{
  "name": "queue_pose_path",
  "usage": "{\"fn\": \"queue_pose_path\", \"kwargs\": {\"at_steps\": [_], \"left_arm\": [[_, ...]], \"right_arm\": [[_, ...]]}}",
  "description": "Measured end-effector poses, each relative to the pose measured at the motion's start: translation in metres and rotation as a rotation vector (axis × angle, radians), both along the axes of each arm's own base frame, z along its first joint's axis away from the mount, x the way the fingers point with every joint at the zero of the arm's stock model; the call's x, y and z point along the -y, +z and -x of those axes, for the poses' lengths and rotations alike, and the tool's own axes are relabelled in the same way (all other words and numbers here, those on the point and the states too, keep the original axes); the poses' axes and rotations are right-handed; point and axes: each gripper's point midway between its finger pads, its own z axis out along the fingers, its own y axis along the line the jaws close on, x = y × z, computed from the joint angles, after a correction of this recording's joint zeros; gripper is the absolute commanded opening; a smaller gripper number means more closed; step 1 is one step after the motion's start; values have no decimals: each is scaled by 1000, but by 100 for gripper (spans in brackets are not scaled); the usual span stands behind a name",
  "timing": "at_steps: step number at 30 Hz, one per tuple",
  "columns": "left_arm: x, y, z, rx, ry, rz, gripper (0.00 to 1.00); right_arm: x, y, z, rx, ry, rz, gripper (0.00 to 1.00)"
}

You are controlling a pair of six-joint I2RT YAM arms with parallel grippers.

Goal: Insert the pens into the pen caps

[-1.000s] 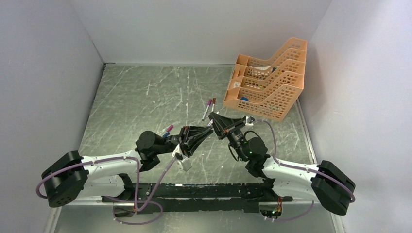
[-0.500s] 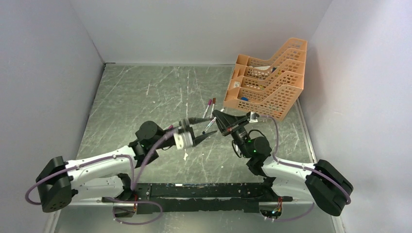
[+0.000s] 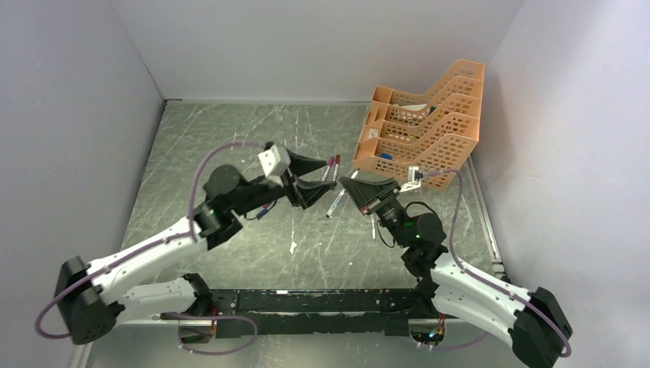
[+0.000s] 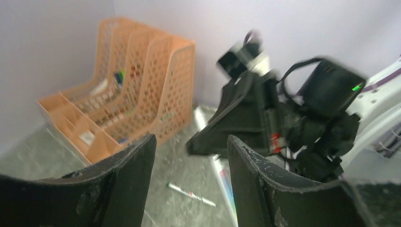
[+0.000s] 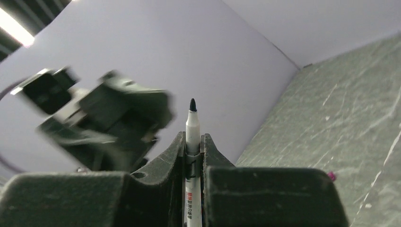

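Over the middle of the worktop [image 3: 230,146]: the left hand [image 3: 319,182] and the right hand [image 3: 344,181] face each other, tips near but not touching.
Left hand: its fingers [image 4: 118,184] are spread wide with nothing gripped between them; its wrist view is blurred.
Right hand: pressed together on the held pen [image 5: 191,125], pinching the barrel.
Held pen: silvery-white and uncapped, with its dark tip sticking out crosswise to the fingers, toward the back.
Its barrel [image 3: 336,204]: held slanted above the worktop, at the gap between the two hands.
Magenta-capped pen [image 3: 331,163]: lies on the worktop beyond the left hand's upper finger, which partly hides it.
Dark-capped pen [image 3: 337,160]: lies just beside the magenta-capped one, roughly parallel to it, with a red-brown cap.
Orange mesh tray [image 3: 429,138]: stands in the far right corner against the wall, beyond the right hand; there are small items inside, too small to name.
Purple cables [image 3: 222,149]: loop above the left arm and along both forearms.
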Motion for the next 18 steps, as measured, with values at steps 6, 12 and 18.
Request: {"fn": "queue_pose_path", "kwargs": {"at_steps": [6, 12, 18], "left_arm": [[18, -53, -37, -306, -180, -7, 75], [16, -58, -30, -464, -402, 100, 84], [11, -33, 9, -456, -658, 178, 81]], "right_arm": [[7, 25, 16, 170, -22, 128, 0], [10, 20, 19, 229, -42, 234, 0], [6, 27, 19, 269, -41, 276, 0]]}}
